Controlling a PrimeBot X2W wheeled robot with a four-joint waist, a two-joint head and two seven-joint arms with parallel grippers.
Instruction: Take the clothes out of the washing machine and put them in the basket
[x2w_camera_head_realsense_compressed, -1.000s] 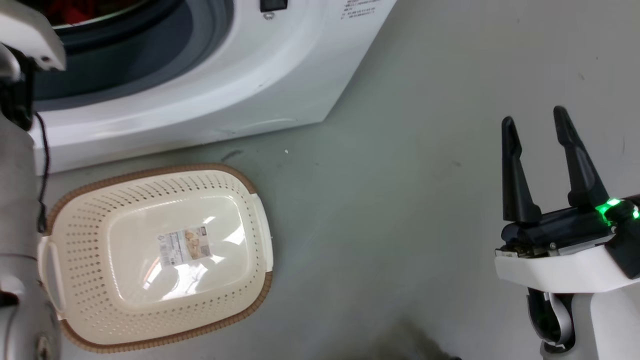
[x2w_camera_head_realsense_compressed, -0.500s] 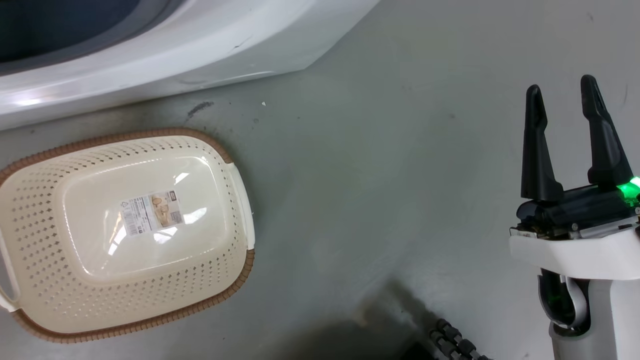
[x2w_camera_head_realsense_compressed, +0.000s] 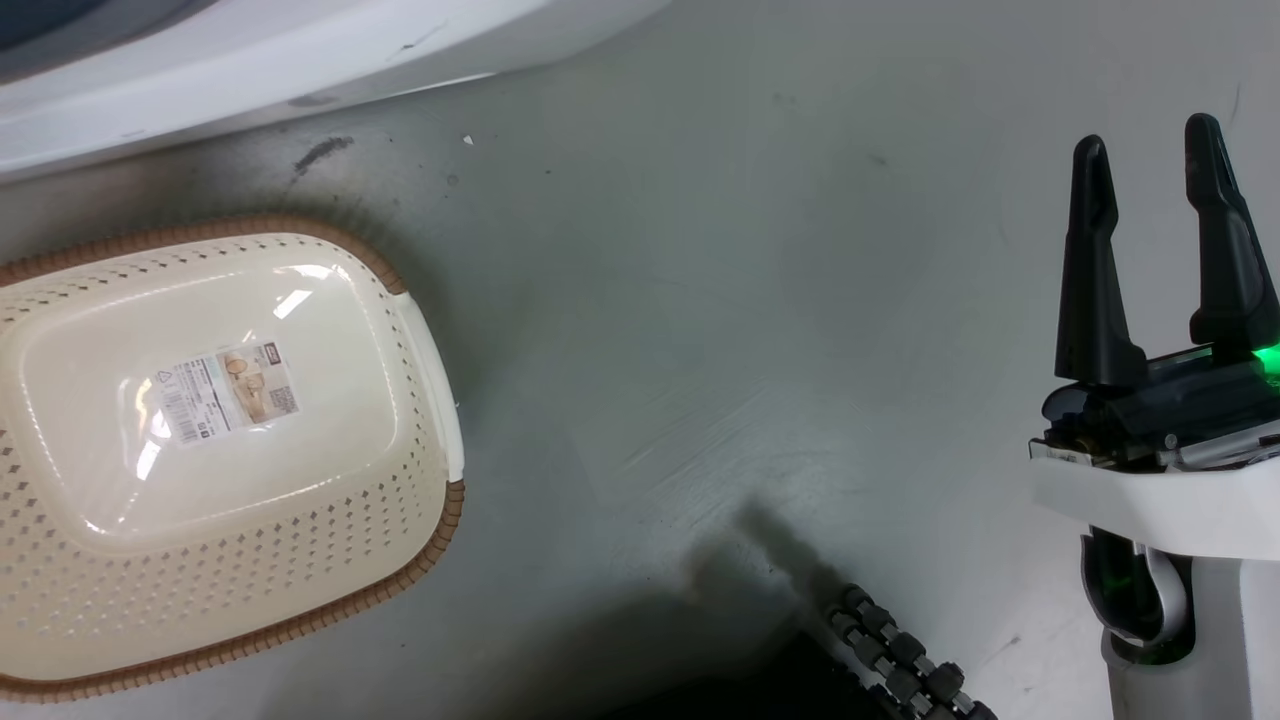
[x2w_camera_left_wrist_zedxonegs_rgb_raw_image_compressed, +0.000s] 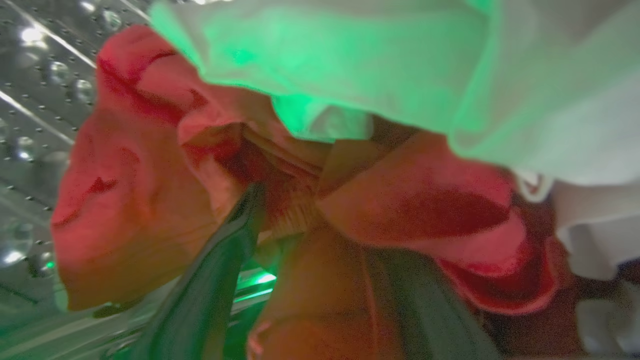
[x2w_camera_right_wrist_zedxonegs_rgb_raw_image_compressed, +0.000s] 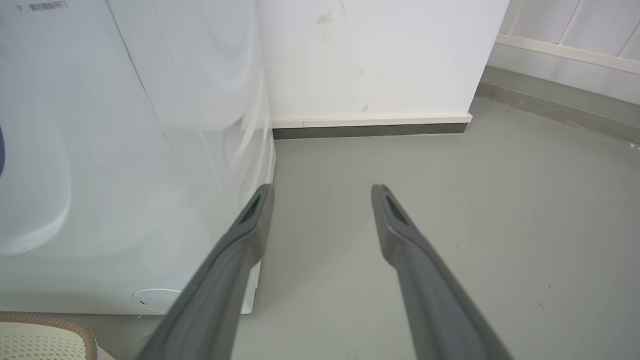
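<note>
Head view gives me the washing machine (x2w_camera_head_realsense_compressed: 250, 60) as a white strip along the top; the basket (x2w_camera_head_realsense_compressed: 300, 540) sits on the grey floor (x2w_camera_head_realsense_compressed: 700, 350) just beside the machine's front, with nothing in it but its paper label (x2w_camera_head_realsense_compressed: 225, 390). My right gripper (x2w_camera_head_realsense_compressed: 1150, 140) hangs well apart from the machine over bare floor, its two dark fingers spread and holding nothing; the right wrist view confirms that gap, with the machine's white side to one flank of the fingers and a corner of the basket near the machine's foot.

Left wrist view puts my left gripper (x2w_camera_left_wrist_zedxonegs_rgb_raw_image_compressed: 300, 220) inside the machine, against the perforated steel drum (x2w_camera_left_wrist_zedxonegs_rgb_raw_image_compressed: 35, 125); the clothes (x2w_camera_left_wrist_zedxonegs_rgb_raw_image_compressed: 140, 200), red folds under a white panel washed green by the gripper's light, bunch between the fingers. One fingertip (x2w_camera_left_wrist_zedxonegs_rgb_raw_image_compressed: 255, 195) shows and the other is buried in fabric, so the fingers look apart, and they do not pinch the cloth.
</note>
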